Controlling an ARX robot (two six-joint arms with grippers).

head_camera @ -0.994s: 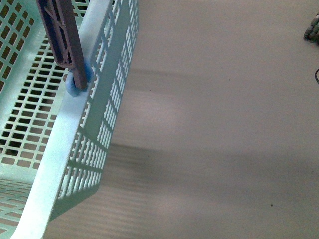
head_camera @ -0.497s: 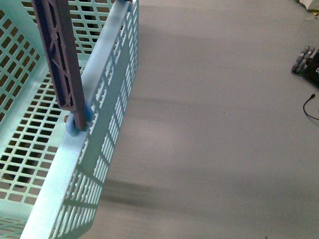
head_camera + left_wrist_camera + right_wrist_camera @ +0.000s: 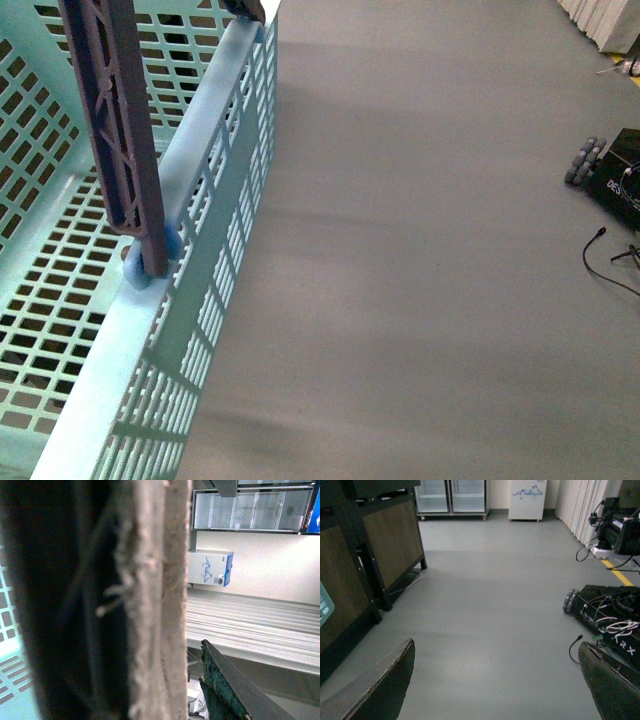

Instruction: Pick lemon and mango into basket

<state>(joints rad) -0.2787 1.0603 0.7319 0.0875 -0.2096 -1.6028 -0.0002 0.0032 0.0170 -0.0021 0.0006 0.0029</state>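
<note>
- basket (image 3: 105, 360): left side of front view, rim running diagonally from top centre to lower left; brown-grey handle (image 3: 115, 130) stands up from the rim.
- right gripper (image 3: 495, 647): fingers spread wide at the lower corners, only grey floor (image 3: 490, 595) between them; turquoise sliver at the left edge, outside the fingers.
- left gripper (image 3: 220, 687): one dark finger seen, view blocked by a frayed beige strip (image 3: 150, 600); jaw state cannot be told.
- vs 1 s ago: handle pivot sits lower in the front frame; black wheeled unit (image 3: 615, 175) now further in from the right edge.
</note>
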